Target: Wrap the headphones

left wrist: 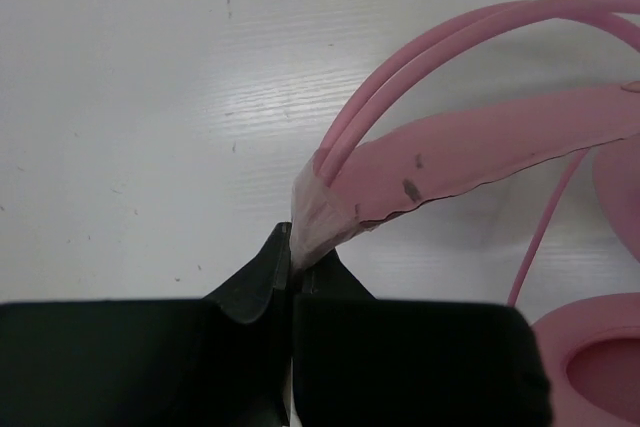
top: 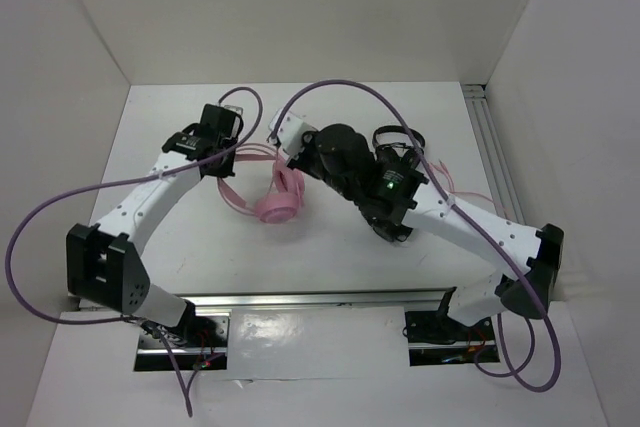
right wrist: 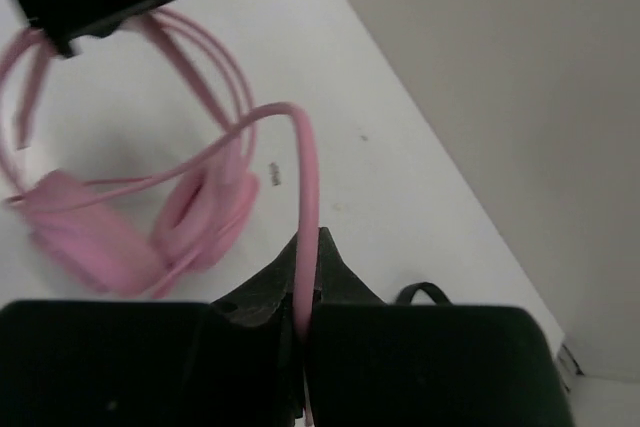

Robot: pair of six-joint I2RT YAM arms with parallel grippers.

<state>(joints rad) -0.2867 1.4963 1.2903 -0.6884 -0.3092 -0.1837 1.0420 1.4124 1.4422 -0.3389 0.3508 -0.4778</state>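
Note:
The pink headphones (top: 278,203) lie mid-table, ear cups (right wrist: 203,209) side by side and the double-wire headband (left wrist: 470,142) arching toward the left arm. My left gripper (left wrist: 293,247) is shut on the middle of the pink headband, well above the table. My right gripper (right wrist: 307,272) is shut on the thin pink cable (right wrist: 300,162), which loops up from the cups into its jaws. In the top view the left gripper (top: 228,157) and right gripper (top: 297,161) flank the headband, close together.
A black headphone (top: 400,137) lies behind the right arm, and its band (right wrist: 425,293) shows beside the right fingers. More pink cable (top: 462,187) trails at the right. White walls enclose the table, and a metal rail (top: 497,162) runs along its right edge.

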